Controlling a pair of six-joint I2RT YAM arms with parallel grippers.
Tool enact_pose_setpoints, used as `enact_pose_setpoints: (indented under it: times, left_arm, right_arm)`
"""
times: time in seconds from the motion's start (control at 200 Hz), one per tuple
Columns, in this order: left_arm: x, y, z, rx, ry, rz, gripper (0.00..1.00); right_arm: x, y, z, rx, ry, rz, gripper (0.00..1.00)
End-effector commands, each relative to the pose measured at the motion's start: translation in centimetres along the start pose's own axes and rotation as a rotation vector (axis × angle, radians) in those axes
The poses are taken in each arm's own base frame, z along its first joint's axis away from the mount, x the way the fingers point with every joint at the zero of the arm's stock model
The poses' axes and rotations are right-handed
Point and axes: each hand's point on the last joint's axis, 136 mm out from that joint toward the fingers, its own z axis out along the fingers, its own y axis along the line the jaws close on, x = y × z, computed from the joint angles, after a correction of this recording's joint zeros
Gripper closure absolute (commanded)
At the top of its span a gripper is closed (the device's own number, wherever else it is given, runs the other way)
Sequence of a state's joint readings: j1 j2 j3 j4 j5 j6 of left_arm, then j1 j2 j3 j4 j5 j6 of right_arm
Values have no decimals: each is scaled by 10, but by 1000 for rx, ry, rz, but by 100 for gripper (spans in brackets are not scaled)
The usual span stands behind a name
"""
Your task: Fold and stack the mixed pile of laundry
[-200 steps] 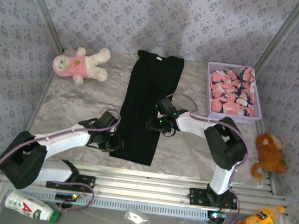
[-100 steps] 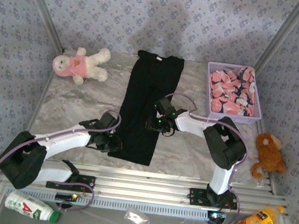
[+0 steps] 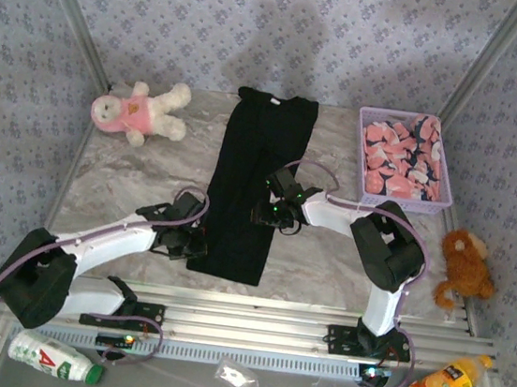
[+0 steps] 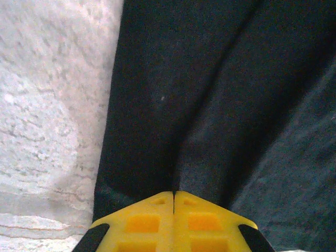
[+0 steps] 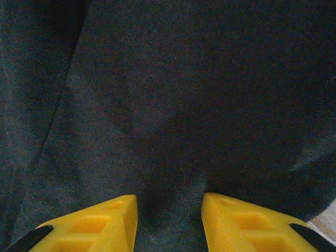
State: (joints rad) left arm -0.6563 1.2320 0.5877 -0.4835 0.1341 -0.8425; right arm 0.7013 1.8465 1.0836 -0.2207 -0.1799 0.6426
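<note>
Seen from the left wrist, the black T-shirt [image 4: 220, 105] runs off the top and right edges, and the bottom edge crops the left gripper [image 4: 174, 195]. The right gripper [image 5: 169, 205] is likewise cropped below, with the shirt running past the top and both sides. From above, the pink garment [image 3: 400, 154] lies bunched in the basket [image 3: 399, 205]; we cannot make out its shape.

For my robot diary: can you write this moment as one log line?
left gripper shut on black cloth T-shirt | right gripper open over shirt
</note>
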Motion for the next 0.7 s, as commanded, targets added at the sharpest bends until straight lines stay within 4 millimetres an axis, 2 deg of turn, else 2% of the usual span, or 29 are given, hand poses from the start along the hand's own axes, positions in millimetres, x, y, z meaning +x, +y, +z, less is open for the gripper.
enact_pose_setpoints:
  times: [0.0, 0.11, 0.27, 0.425, 0.545, 0.605, 0.695]
  left_arm:
    - [-10, 6, -12, -51, -42, 14, 100]
    - [-20, 16, -22, -82, -85, -4, 100]
    - [-35, 14, -42, -42, -167, -18, 100]
    - [-39, -17, -58, 115, -201, 36, 100]
    - [-39, -39, -68, 211, -215, 64, 100]
    - [-40, -44, -76, 216, -238, 87, 100]
    - [-43, -42, -88, 201, -292, 101, 100]
  right_arm:
    - [24, -17, 9, 70, 85, 5, 60]
    - [25, -19, 8, 78, 81, 5, 60]
    - [24, -19, 5, 78, 75, 5, 59]
    - [19, -15, 0, 62, 59, 4, 59]
    - [13, -1, -6, 7, 49, -1, 57]
    - [7, 6, -12, -14, 33, -5, 56]
    - [2, 11, -22, -29, 8, -10, 55]
